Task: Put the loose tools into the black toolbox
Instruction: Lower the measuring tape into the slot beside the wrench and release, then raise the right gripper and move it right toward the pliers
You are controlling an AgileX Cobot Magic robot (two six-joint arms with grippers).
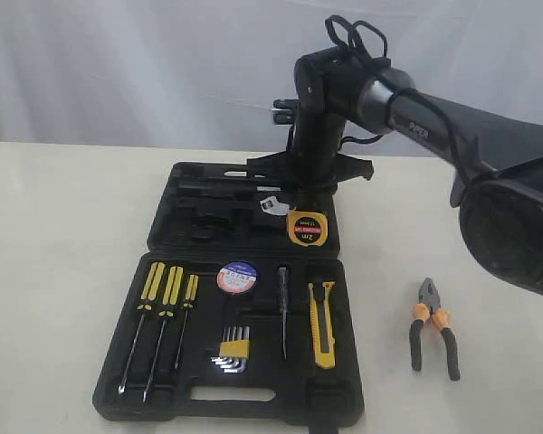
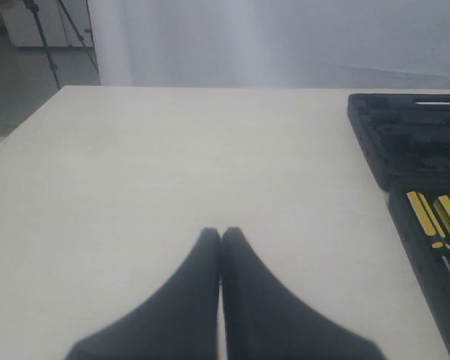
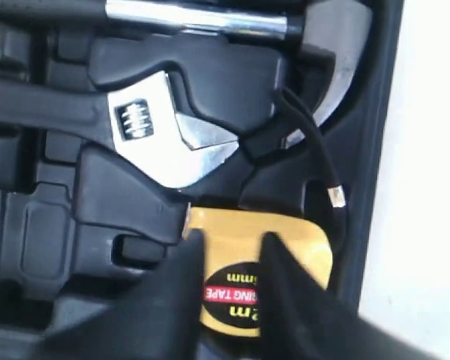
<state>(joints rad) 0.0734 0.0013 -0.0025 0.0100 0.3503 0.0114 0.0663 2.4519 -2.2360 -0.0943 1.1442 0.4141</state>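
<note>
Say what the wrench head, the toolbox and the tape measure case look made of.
Wrench head: bright steel, likely; it glints silver. Toolbox: matte black moulded plastic, judging by its shaped recesses. Tape measure: glossy yellow plastic, probably.

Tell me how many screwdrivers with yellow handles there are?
3. All lie side by side in the front half of the black toolbox, left of the tape roll: the left screwdriver, the middle screwdriver, the shorter right screwdriver. The arm hides part of the far half.

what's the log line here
right end effector open over yellow tape measure in black toolbox | orange-black pliers on table | left end effector shut
</note>
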